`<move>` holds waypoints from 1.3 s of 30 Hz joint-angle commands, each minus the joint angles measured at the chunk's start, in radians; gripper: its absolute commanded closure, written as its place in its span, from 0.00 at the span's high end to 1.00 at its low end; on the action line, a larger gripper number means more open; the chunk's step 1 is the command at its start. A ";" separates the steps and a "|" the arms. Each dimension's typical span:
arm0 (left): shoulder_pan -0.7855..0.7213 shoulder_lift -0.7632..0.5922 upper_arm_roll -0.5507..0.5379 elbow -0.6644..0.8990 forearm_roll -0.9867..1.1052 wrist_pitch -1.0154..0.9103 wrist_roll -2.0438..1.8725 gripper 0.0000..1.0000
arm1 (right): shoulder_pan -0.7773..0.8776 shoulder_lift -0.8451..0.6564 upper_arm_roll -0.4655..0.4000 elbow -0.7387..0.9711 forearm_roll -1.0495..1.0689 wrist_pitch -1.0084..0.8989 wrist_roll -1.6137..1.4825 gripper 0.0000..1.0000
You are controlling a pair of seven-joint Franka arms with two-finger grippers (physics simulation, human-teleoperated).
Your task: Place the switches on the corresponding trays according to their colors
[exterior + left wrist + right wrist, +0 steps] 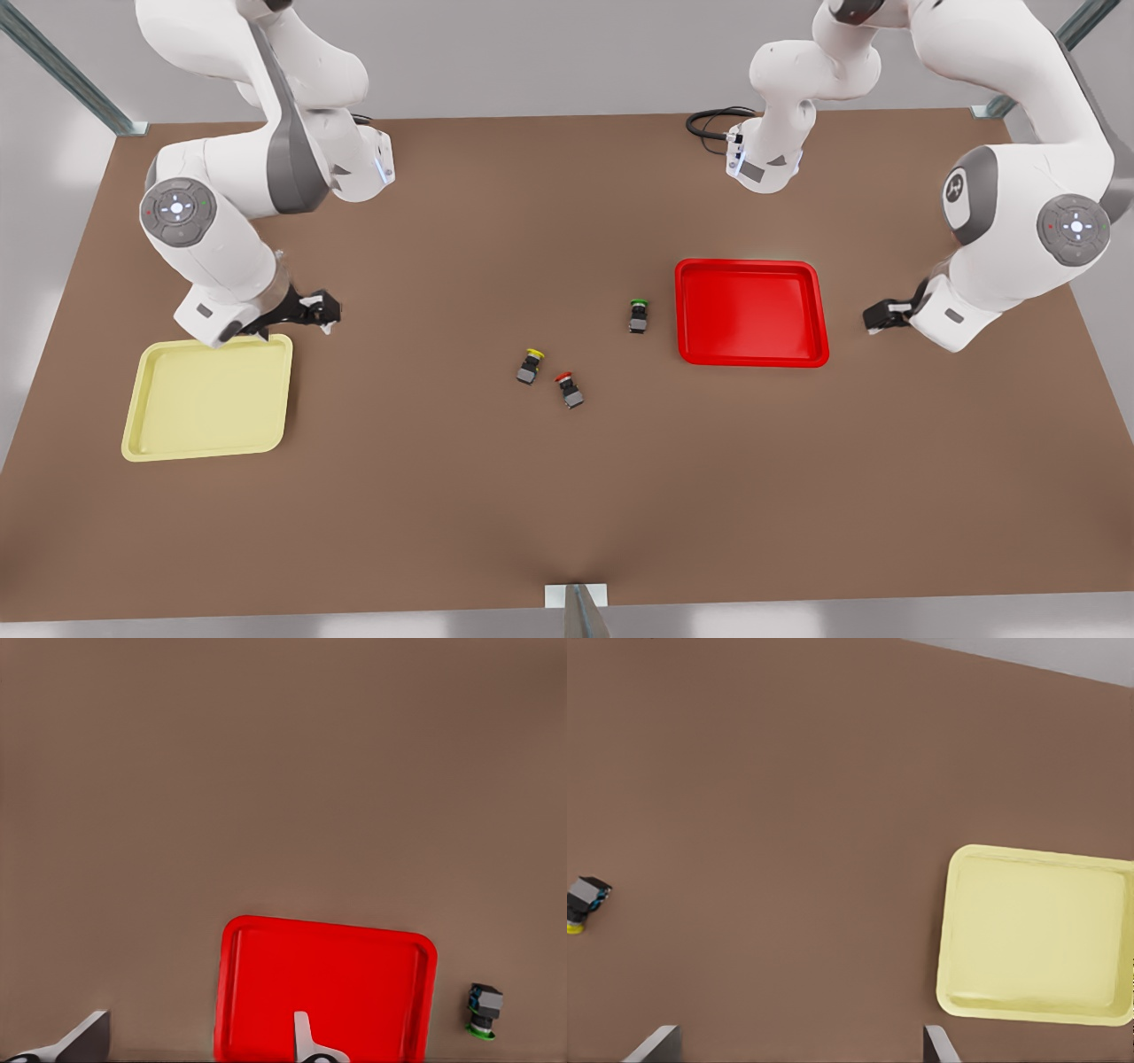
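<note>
Nothing gripped yet: judged to be the reach for the first pick. Left hand [873, 321] hovering at the right of the front view, just beside the red tray [751, 312], fingers [306, 1041] spread wide and empty. Right hand [328, 310] hovering at the left of that view, over the upper right corner of the yellow tray [209, 398], fingers [937, 1047] likewise wide apart with nothing between. Yellow switch [530, 366] and red switch [570, 389] lying near each other on the bare counter [567, 496], low centre of the frame, well apart from both trays. Green switch [638, 316] up and to the right of them, near the red tray's left rim; no tray for it, so best left alone. Best to send each hand to the switch matching its nearby tray, come down from straight above, and close across the dark boxy body rather than the round cap. With the two switches so close, worth taking one at a time and keeping the outer finger clear of the neighbour, lest a nudge roll it away. Both trays empty: red one in the left wrist view [326, 988], yellow one in the right wrist view [1036, 935], yellow switch [585, 902] at that frame's left edge.
</note>
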 commanded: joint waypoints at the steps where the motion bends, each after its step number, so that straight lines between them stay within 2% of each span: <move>1: -0.004 0.000 0.000 0.001 -0.003 -0.001 0.001 1.00 | 0.017 -0.001 0.001 -0.001 -0.002 0.000 0.004 1.00; 4: -0.033 0.014 -0.005 0.006 0.002 -0.001 -0.002 1.00 | 0.008 0.002 0.001 -0.005 -0.002 -0.002 -0.007 1.00; 8: -0.290 0.104 -0.011 0.098 0.010 -0.013 -0.251 1.00 | 0.014 0.018 0.001 -0.004 -0.002 -0.016 -0.005 1.00; 13: -0.465 0.153 -0.011 0.138 0.011 -0.012 -0.439 1.00 | 0.017 0.031 0.001 -0.001 -0.002 -0.014 -0.004 1.00; 19: -0.513 0.222 -0.023 0.039 -0.003 0.065 -0.438 1.00 | 0.019 0.035 0.003 -0.001 -0.002 -0.016 0.001 1.00; 23: -0.588 0.215 -0.025 0.013 -0.047 0.065 -0.613 1.00 | 0.019 0.044 0.001 0.001 -0.002 -0.011 0.007 1.00; 26: -0.590 0.267 -0.025 0.013 -0.053 0.091 -0.685 1.00 | 0.020 0.045 0.001 -0.001 -0.002 -0.009 0.007 1.00; 33: -0.642 0.377 -0.025 -0.007 -0.058 0.229 -0.674 1.00 | 0.020 0.050 0.001 -0.001 -0.002 -0.009 0.005 1.00; 36: -0.657 0.417 -0.023 -0.016 -0.124 0.243 -0.666 1.00 | 0.020 0.050 0.001 0.001 -0.002 -0.011 0.005 1.00; 39: -0.665 0.431 -0.022 -0.063 -0.153 0.368 -0.663 1.00 | 0.020 0.048 0.003 0.001 -0.002 -0.014 0.005 1.00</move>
